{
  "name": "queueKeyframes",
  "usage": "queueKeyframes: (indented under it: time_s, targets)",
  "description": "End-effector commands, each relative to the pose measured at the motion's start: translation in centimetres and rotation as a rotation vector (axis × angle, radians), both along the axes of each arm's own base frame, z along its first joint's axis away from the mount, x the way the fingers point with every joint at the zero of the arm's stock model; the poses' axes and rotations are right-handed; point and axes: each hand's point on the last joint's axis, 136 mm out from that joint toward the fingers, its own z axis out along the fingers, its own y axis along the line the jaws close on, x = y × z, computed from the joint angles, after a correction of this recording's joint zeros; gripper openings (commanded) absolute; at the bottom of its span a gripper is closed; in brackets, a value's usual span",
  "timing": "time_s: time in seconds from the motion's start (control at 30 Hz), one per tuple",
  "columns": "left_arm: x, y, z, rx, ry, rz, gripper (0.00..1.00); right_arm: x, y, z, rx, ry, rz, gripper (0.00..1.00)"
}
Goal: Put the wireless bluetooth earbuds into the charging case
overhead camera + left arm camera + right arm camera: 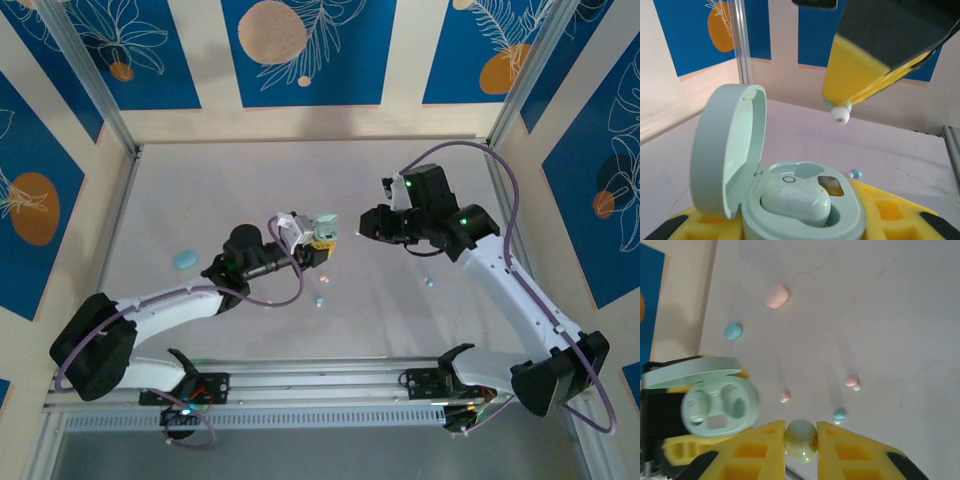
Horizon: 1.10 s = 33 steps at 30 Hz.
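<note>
Looking thru the left wrist cam, you've got the left gripper (318, 240) clamped on the mint case (790, 212), w/ yellow pads at both bottom corners of that view. The lid (722, 150) is swung open and stands upright on the case's left side. One mint bud (797, 200) sits in the left well. The well (830, 185) next to it is bare, w/ a brownish patch showing.

Your right gripper (800, 432) is pinched on a second mint bud (801, 440), squeezed between its two yellow pads (765, 440). From the left wrist cam that bud hangs above and right of the case, white tip down, clearly apart from it. In the top view the 2 grippers face each other mid-table, close but not touching.

Loose stuff on the table (880, 315), per the right wrist cam:
- pink case (776, 295) and blue case (732, 331), lids shut, near each other, well away from the grippers
- pink bud (852, 382) w/ a blue bud (839, 414) just below it
- another pink bud (785, 396), between the mint case and that pair
</note>
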Motion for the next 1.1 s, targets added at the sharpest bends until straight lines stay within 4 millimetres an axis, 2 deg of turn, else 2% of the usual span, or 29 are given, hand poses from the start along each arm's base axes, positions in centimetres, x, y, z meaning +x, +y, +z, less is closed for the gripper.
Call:
queueKeyframes:
  time_s: [0.0,0.17,1.07]
  targets:
    - [-0.7,-0.7,0.3,0.007,-0.029,-0.042,0.32,-0.8,1.0,1.1,-0.017,-0.028,0.066,0.21]
    - [-0.8,-0.9,0.4,0.009,-0.032,-0.054,0.31,-0.7,2.1,1.6,-0.015,-0.048,0.094,0.21]
    - [-0.9,-1.2,0.7,-0.009,-0.029,-0.063,0.31,0.2,3.7,-0.4,-0.051,-0.018,0.122,0.21]
